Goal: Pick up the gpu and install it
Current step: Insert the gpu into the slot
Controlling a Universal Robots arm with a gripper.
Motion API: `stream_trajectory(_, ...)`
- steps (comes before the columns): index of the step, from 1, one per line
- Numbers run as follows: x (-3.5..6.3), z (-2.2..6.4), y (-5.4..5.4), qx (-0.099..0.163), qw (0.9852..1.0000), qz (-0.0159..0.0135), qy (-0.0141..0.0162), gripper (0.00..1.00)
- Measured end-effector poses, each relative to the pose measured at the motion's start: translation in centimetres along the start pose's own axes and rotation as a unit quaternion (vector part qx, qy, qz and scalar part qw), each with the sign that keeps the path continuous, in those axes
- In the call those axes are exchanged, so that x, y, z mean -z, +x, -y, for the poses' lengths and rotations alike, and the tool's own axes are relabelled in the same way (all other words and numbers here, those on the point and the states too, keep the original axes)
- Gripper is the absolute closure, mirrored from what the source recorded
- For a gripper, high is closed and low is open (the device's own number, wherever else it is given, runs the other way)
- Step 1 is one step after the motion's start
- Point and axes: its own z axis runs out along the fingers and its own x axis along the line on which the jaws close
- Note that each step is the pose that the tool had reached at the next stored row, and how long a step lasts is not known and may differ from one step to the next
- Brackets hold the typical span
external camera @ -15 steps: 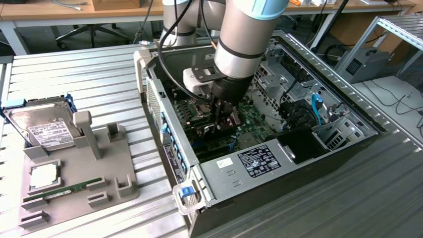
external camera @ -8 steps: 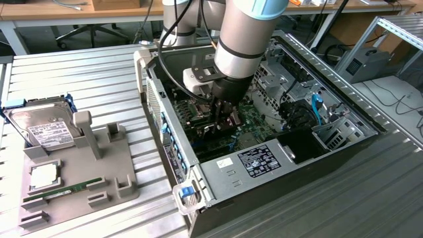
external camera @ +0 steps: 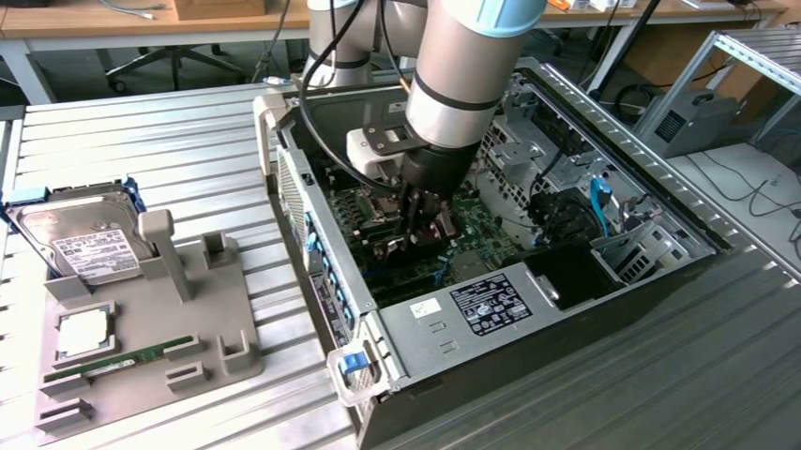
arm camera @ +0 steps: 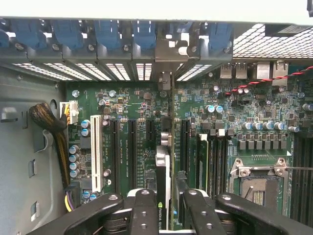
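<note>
The gripper (arm camera: 166, 208) is down inside the open PC case (external camera: 414, 323), its two black fingers (arm camera: 144, 213) standing either side of the gpu (arm camera: 164, 176), which is seen edge-on from the wrist view as a thin upright card with a black-and-white face. The fingers sit close against the card on both sides, narrowly parted, and seem to pinch it, though whether the pads truly press it I cannot tell. The card runs straight away from the gripper toward the case's rear slot wall, its silver bracket (arm camera: 165, 81) meeting the row of vented slot covers (arm camera: 105, 71) under the blue clips (arm camera: 107, 32). It stands upright over the motherboard (arm camera: 244, 103), in line with the long black expansion slots (arm camera: 131, 152); whether it is fully seated cannot be judged.

Just beside the card on one side are more black slots and a white slot (arm camera: 96, 154); on the other side are memory slots (arm camera: 210, 161) and the bare CPU socket (arm camera: 259, 183). A sleeved cable bundle (arm camera: 46, 120) enters near the white connector.

In the exterior view the arm (external camera: 470, 75) reaches down into the case, gripper (external camera: 419, 230) low over the green board. On the exterior view's left, well apart from the case, a grey tray (external camera: 232, 328) holds a hard drive (external camera: 82, 244), a CPU (external camera: 82, 333) and a memory stick (external camera: 119, 361), all on a ribbed metal table (external camera: 163, 141)
</note>
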Motion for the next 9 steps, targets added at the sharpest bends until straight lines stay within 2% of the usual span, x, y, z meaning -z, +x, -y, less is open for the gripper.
stream_trajectory(9,0.00,-0.02,0.00,0.000,1.0000,0.0000,0.0002,0.75)
